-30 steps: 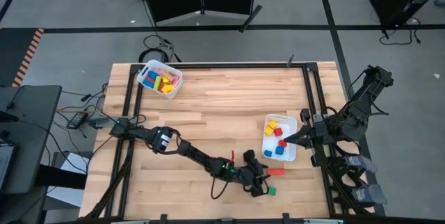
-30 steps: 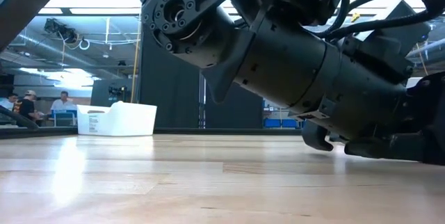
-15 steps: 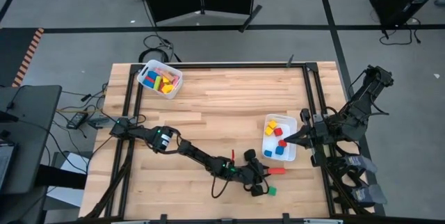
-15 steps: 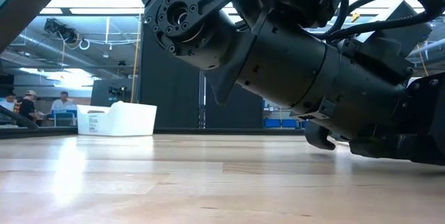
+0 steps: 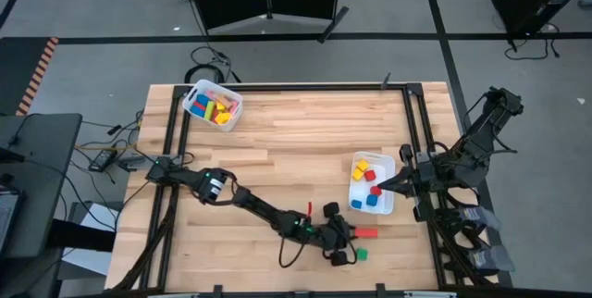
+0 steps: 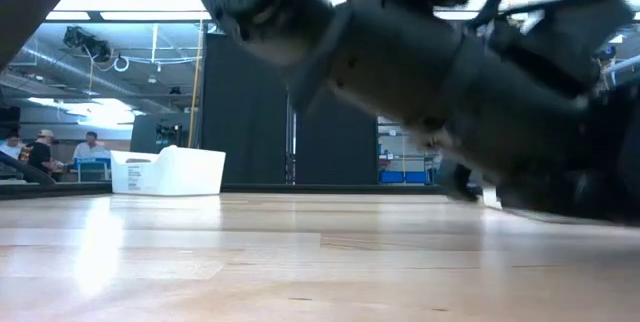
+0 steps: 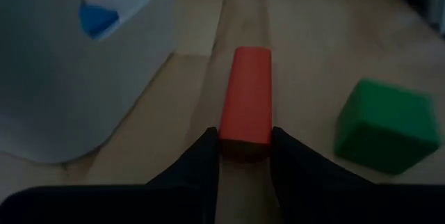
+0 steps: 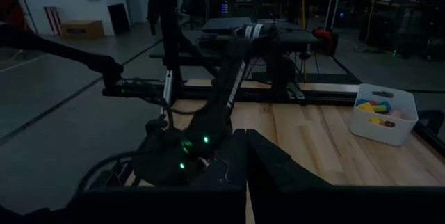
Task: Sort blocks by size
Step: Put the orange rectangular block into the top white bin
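Left wrist view shows the left end effector (image 7: 245,156) pinching one end of a long red bar (image 7: 246,93), which lies flat on the bench (image 7: 313,64) and runs straight away from the fingertips. A green cube (image 7: 381,126) sits just beside the bar on one side; on the other side stands the white bin (image 7: 69,78) holding small blocks, a blue cube (image 7: 97,18) showing through its wall. From above, the left end effector (image 5: 344,234) is low at the near edge of the bench, with the bin (image 5: 354,167) just beyond it and a second bin (image 5: 191,93) of longer blocks far off at the opposite corner. The right end effector (image 5: 387,185), pressed together, waits beside the small-block bin.

The grip takes only the bar's end, so I judge that on lifting the long free part could droop or twist out. A swing sideways might knock the green cube or clip the bin wall.
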